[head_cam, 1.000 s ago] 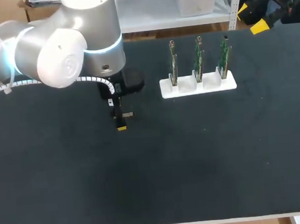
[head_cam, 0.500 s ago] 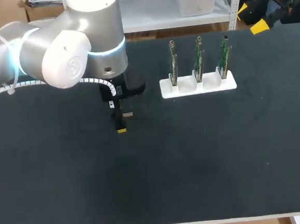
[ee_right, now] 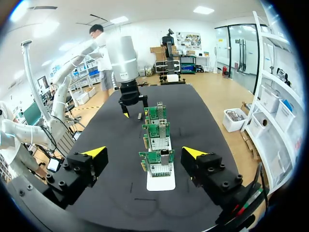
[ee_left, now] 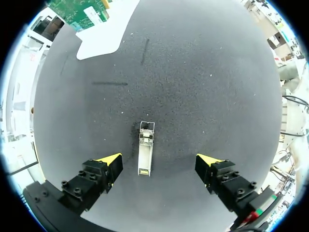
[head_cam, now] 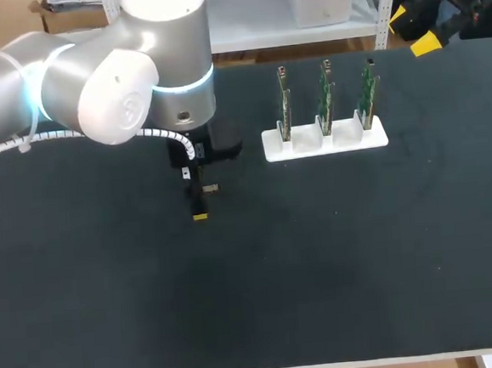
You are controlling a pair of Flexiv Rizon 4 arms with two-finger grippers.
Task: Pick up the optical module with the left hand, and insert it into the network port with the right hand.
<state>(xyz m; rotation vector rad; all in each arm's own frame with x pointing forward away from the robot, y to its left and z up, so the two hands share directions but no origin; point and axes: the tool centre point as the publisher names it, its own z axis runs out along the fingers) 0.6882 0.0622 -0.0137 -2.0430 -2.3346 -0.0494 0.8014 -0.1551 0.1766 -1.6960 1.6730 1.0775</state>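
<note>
Optical module [ee_left: 146, 154]: small, silvery, flat on mat [ee_left: 203, 87]. Network port [ee_right: 164, 156]: seemingly on upright green card [ee_right: 153, 166], white rack [ee_right: 161, 183].

Overhead, left gripper [head_cam: 197, 193] half under its own wrist, optical module [head_cam: 211, 188] too small for detail.

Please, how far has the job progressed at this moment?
Nothing is finished yet. The optical module lies on the table, between the open fingers of the left gripper, not gripped. Left to do: the pick, the handover, and the insertion into a card in the white holder. The right gripper is open and empty.
</note>
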